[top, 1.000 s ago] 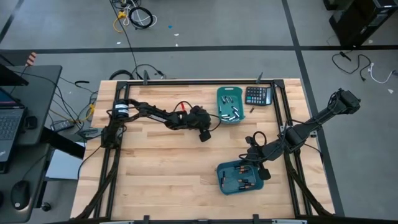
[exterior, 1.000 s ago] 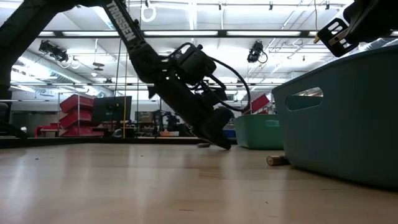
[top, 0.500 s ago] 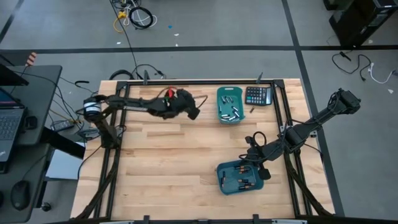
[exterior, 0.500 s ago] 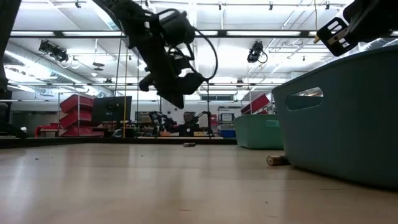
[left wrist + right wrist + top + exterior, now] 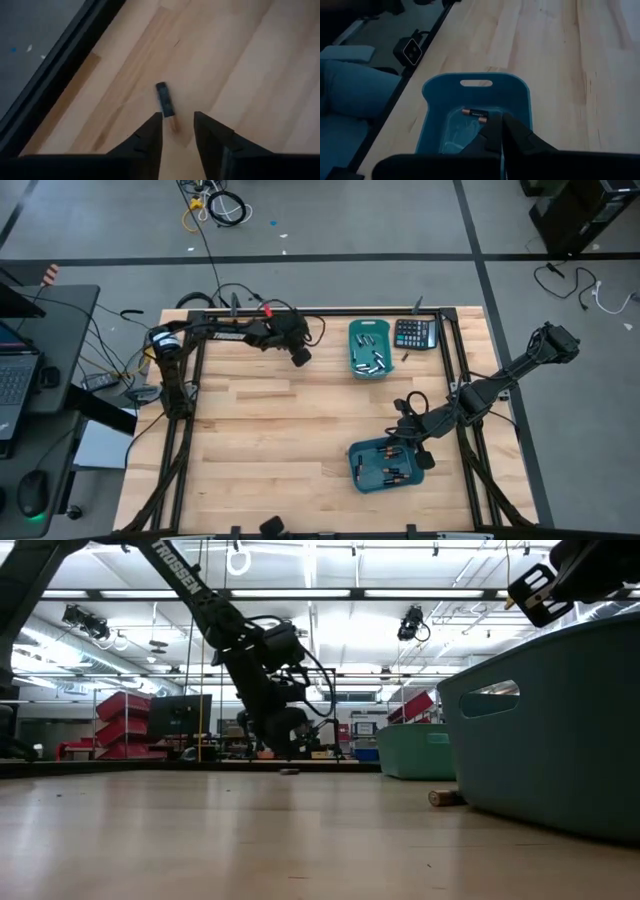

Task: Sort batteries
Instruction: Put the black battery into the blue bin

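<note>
Left gripper (image 5: pixel 177 131) parted over a loose battery (image 5: pixel 165 101); arm (image 5: pixel 215 625) reads TROSSEN
It has swung to the table's (image 5: pixel 260 430) far-left edge from mid-table a second ago, holding nothing. Right gripper (image 5: pixel 494 134) stays shut and empty above a bin (image 5: pixel 432 122) of batteries (image 5: pixel 474 114)

Left gripper (image 5: pixel 299 356) reaching along the table's far edge, angled downward, fingers (image 5: pixel 150 134) parted; right gripper (image 5: pixel 424 459) raised at the near right, fingers pressed together.
</note>
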